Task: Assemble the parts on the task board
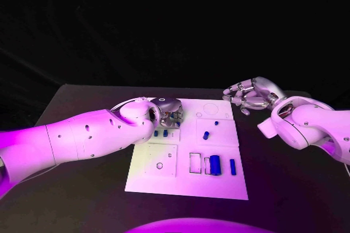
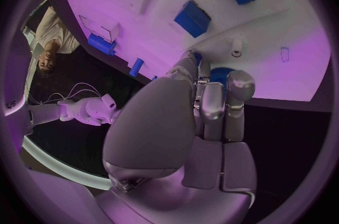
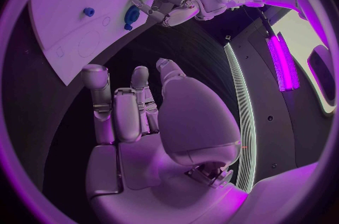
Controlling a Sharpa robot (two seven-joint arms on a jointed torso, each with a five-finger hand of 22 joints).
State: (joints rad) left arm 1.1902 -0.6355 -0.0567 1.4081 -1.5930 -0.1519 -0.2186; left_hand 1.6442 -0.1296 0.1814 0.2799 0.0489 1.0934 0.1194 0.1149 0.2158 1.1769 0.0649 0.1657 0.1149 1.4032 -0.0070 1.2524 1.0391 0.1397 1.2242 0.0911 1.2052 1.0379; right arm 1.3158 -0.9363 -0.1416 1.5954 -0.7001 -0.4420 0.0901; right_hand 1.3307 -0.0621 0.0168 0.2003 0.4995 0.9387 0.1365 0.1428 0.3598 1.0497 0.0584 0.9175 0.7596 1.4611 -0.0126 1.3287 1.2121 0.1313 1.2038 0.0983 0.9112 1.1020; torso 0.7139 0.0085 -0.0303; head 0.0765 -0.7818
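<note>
Left robot hand (image 1: 169,113) sits over the task board's (image 1: 219,185) far-left corner, fingers curled together; cannot tell whether it grips a part. Right robot hand (image 1: 247,96) hovers off the board's far-right corner above the counter (image 1: 292,192), fingers curled, empty. Large blue cylinder (image 1: 215,165) lies by a near slot.

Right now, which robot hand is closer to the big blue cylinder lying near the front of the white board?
Left. The left hand is over the white board's far left part, closer to the big blue cylinder. The right hand hovers off the board's far right corner, farther away.
</note>
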